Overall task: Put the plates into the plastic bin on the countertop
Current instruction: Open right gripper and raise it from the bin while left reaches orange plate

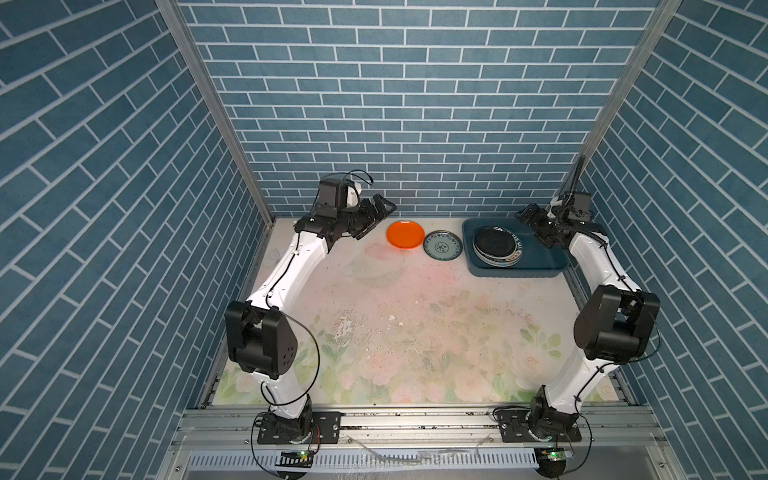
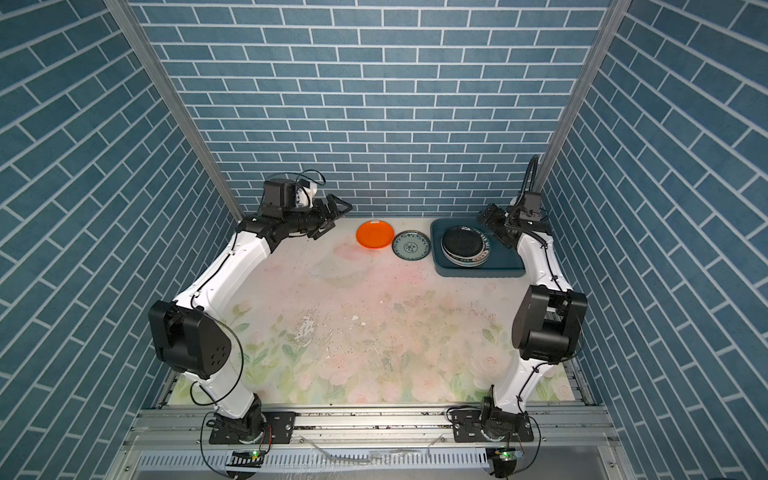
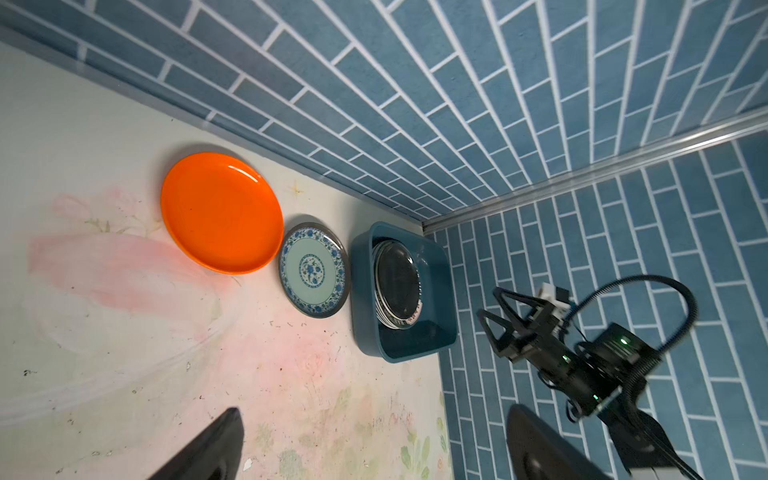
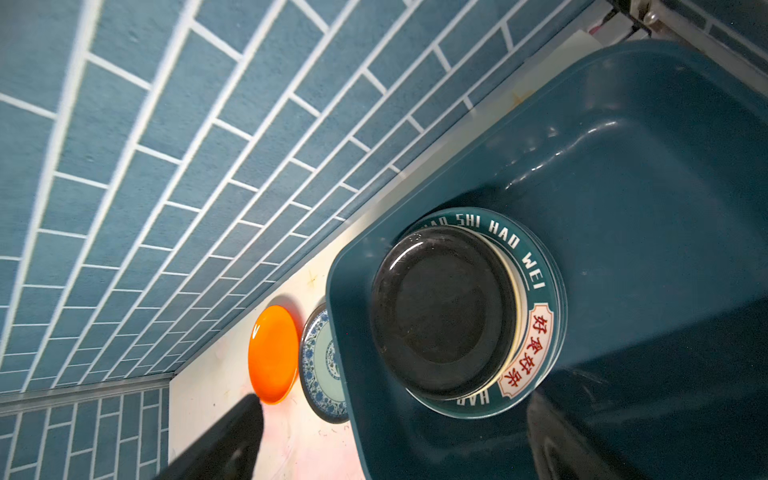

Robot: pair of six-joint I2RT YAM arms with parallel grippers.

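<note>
An orange plate (image 1: 405,234) (image 3: 220,212) and a teal-patterned plate (image 1: 442,245) (image 3: 312,269) lie side by side on the countertop (image 1: 415,311) by the back wall. To their right the dark teal plastic bin (image 1: 515,269) (image 4: 644,187) holds a stack of plates, a black one (image 1: 494,242) (image 4: 440,311) on top of a lettered-rim plate (image 4: 536,291). My left gripper (image 1: 380,218) (image 3: 376,415) hangs open and empty, left of the orange plate. My right gripper (image 1: 527,214) (image 4: 397,415) hovers open and empty above the bin's far right corner.
Blue brick-pattern walls close in the back and both sides, and the bin sits in the back right corner against them. An aluminium rail (image 1: 415,419) with both arm bases runs along the front edge. The scuffed floral surface stretches from the plates to that rail.
</note>
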